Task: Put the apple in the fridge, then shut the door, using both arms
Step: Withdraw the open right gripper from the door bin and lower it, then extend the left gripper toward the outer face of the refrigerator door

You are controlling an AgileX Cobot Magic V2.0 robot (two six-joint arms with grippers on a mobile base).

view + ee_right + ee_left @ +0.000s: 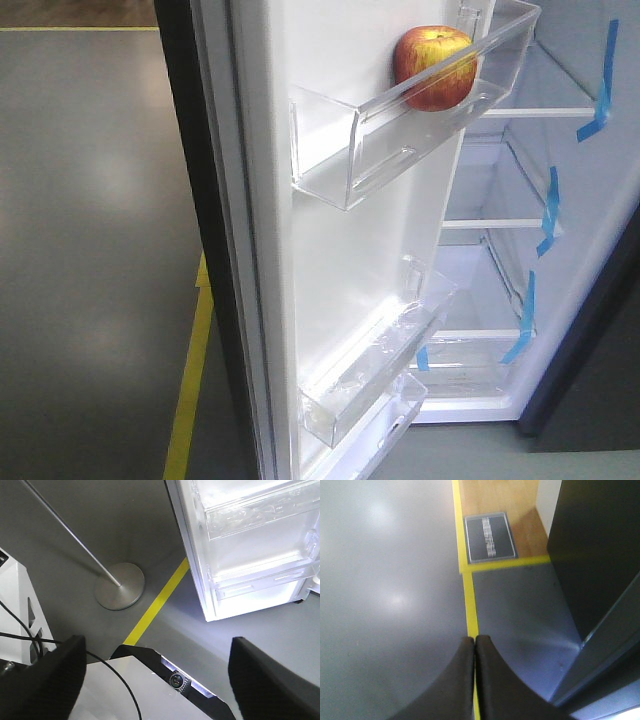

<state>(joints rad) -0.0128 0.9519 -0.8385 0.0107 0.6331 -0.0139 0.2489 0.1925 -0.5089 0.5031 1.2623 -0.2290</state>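
Far left: grey floor with a yellow floor line (190,400) running up it. Next comes the tall door (270,200), dark grey-blue on its outer edge and white on the inner liner, standing wide open. High on the liner a clear plastic bin (330,150) holds the small round red-and-yellow apple (435,68), which rests against the bin's front wall near its right end. Right of that is the white-shelved fridge (590,300), with blue tape strips (548,210) at the shelf ends.

Judgement: placing looks done, so closing is the step in hand. It is best done by pressing the door's outer face near the free edge in a flat, steady sweep. No slam, since the apple sits loose and could roll along the bin. The other arm should keep out of the closing gap.

Left gripper (474,642): fingers pressed together with nothing between, over bare floor beside a dark panel (600,555). The apple is out of its view. Right gripper (157,642): fingers spread wide, empty, facing the door's foot. The apple lies well apart from both.
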